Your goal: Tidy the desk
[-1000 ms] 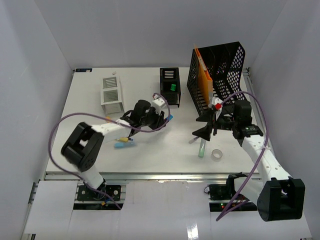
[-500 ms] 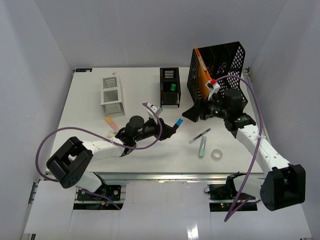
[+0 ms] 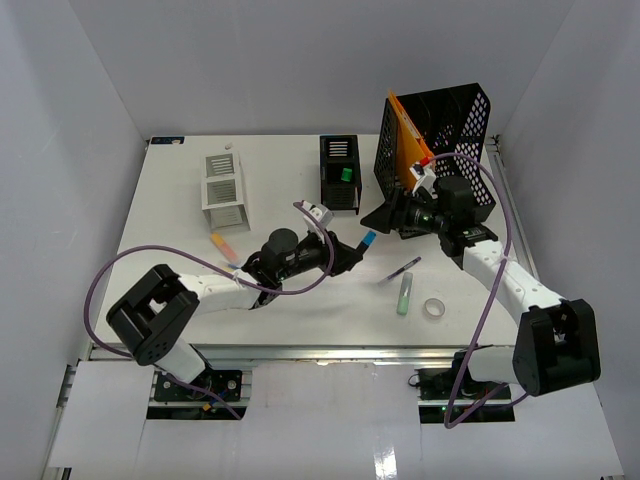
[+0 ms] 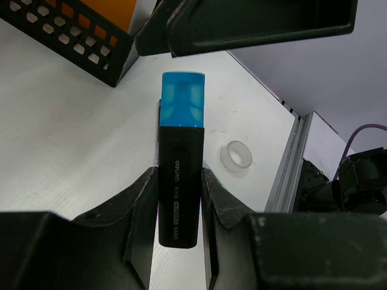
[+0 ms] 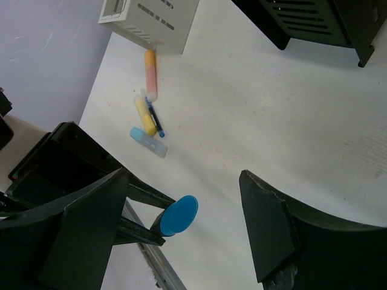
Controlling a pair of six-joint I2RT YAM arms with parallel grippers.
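White, flat desk has a metal rail along one edge.

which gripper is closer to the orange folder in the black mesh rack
Right. The right gripper is just below the flat orange folder in the top view; the left gripper is farther down and left.
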